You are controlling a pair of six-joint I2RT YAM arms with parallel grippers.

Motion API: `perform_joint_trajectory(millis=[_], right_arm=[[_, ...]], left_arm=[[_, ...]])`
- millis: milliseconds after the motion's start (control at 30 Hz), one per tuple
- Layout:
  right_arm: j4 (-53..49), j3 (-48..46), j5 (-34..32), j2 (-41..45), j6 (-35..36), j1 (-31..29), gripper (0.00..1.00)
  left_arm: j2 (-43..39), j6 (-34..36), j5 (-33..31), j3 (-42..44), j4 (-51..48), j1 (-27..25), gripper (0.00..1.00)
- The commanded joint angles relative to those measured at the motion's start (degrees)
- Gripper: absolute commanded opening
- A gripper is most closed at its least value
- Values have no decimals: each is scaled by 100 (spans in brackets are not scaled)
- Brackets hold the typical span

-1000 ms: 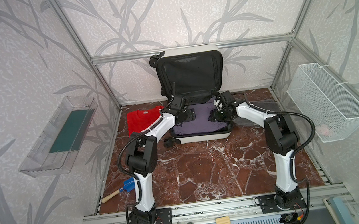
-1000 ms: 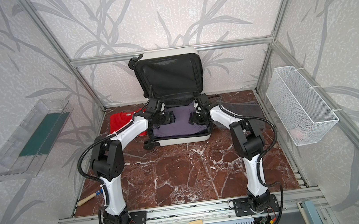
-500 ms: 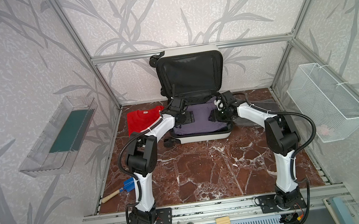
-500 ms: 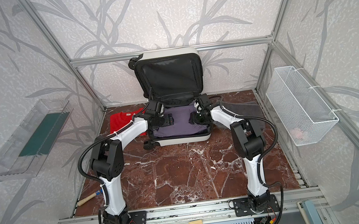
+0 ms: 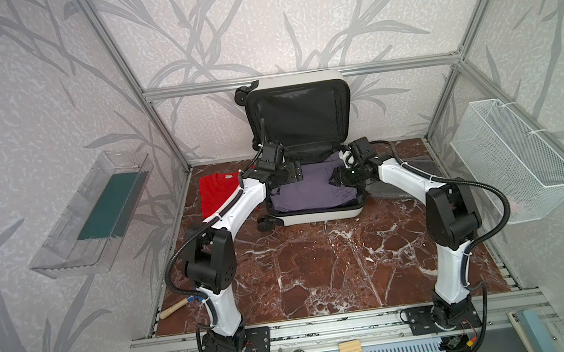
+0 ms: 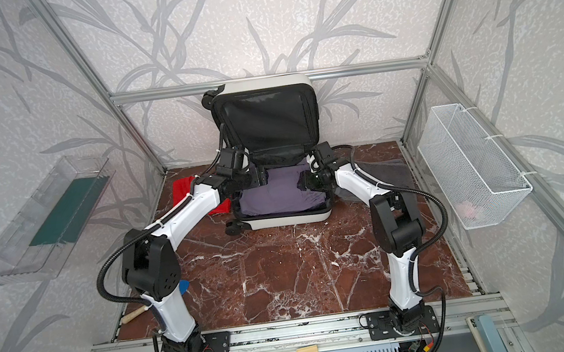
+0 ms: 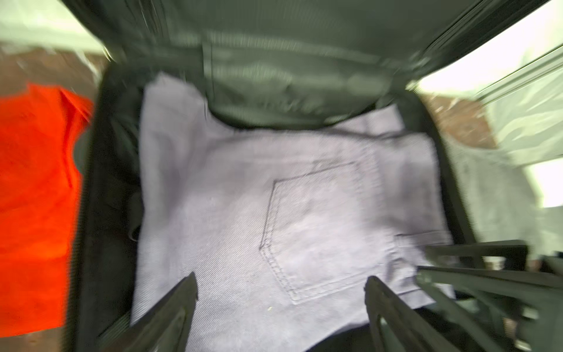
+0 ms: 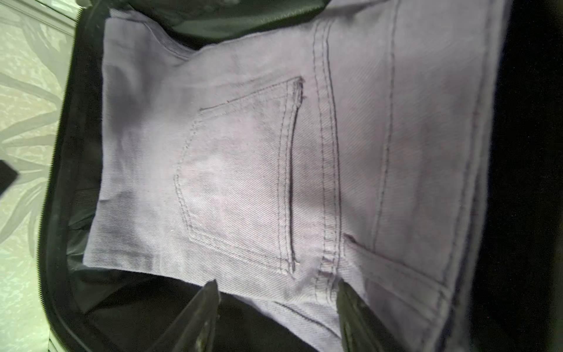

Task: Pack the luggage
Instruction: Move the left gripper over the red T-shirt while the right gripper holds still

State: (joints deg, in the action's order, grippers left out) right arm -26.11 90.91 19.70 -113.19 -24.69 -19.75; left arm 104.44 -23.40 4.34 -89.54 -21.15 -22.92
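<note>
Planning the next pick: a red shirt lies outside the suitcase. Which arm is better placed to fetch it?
Left, probably. The red shirt lies beside the suitcase on that arm's side, and the left pincer is open and empty. The right pincer sits across the suitcase.

Top pair high, overlooking everything; wrist cameras close above luggage (image 8: 530,152).

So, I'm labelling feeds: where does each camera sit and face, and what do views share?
Both top views: high at the front, looking down at the table, left arm, right arm and open luggage.
Left wrist: on the left arm, looking into the luggage at the purple jeans; open left gripper shows.
Right wrist: over the jeans from the other side; open right gripper shows.
Shared: both wrist views show the jeans' back pocket.
</note>
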Motion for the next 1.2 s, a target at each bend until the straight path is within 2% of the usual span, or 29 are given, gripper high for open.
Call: perform_joint_trajectory(millis=[0, 267, 367, 433, 600, 800, 1000, 1167], right_arm=[[-168, 183, 104, 318, -28, 28, 65], [-112, 181, 271, 583, -87, 32, 77], [-66, 158, 310, 655, -148, 35, 84], [-18, 137, 329, 700, -195, 43, 99], [68, 73, 287, 762, -262, 41, 99], [-8, -23, -343, 870, -396, 41, 99], [45, -232, -931, 992, -544, 41, 99], [166, -356, -884, 941, -628, 43, 99]], left_arm=[[-372, -19, -123, 230, 72, 76, 88], [-1234, -72, -229, 1048, 259, 359, 89], [-1600, -131, -250, 1464, 328, 560, 89], [-1863, -190, -250, 1753, 363, 733, 90], [-2379, -354, -197, 2352, 434, 1195, 91], [-2694, -704, 55, 2858, 446, 1834, 92], [-2711, -940, 316, 2901, 195, 2377, 93], [-2628, -1176, 559, 2906, 162, 2786, 95]])
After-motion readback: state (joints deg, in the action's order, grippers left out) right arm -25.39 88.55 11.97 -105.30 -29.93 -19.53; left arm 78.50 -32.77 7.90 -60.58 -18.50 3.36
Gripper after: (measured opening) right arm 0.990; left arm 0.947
